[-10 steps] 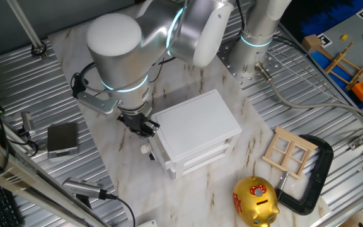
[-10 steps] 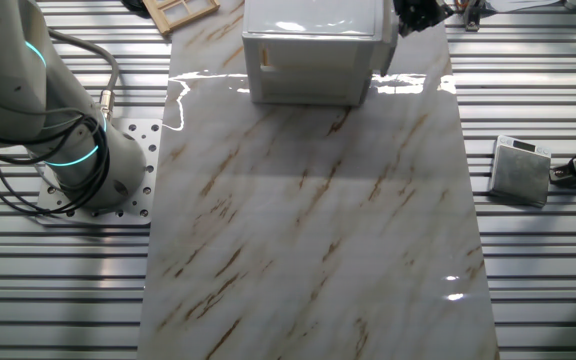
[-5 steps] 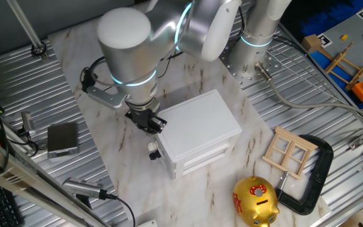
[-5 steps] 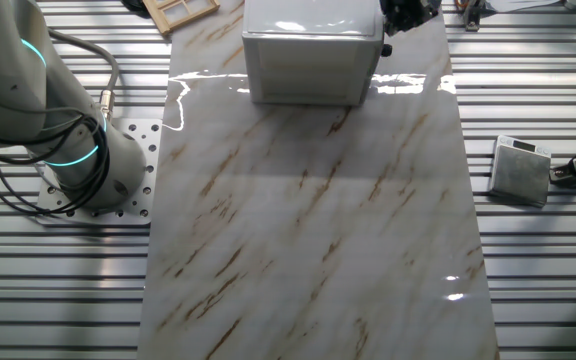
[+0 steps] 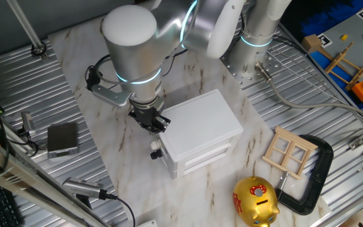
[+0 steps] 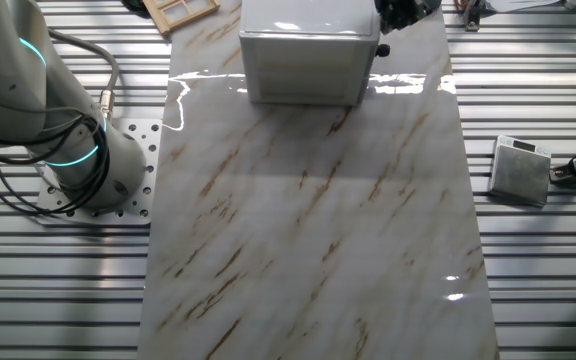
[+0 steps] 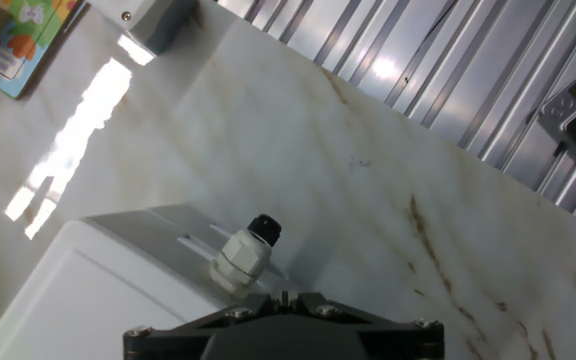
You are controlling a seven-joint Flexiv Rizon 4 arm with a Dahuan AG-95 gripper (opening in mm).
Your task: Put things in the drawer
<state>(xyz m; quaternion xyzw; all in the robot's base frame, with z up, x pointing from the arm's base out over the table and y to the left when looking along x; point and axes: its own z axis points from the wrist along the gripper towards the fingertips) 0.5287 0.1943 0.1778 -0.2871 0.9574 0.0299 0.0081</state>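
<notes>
The end effector (image 5: 151,120) is hovering against the cabinet's (image 5: 201,129) front top edge, just above the knob (image 5: 155,153); it is clenched. The drawer (image 5: 169,144) is sitting flush in the cabinet on the desk (image 6: 308,230). Some blocks are showing.

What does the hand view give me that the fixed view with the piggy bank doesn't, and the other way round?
Only the hand view shows a knob close up, with a dark screw tip at its end, and a coloured card at the top left corner. Only the fixed view shows the whole cabinet with both drawers shut, the gripper at its front top edge, the piggy bank, the window frame and the clamp. Both show the cabinet's white front and the marble tabletop. The fixed view also shows a wooden block.
</notes>
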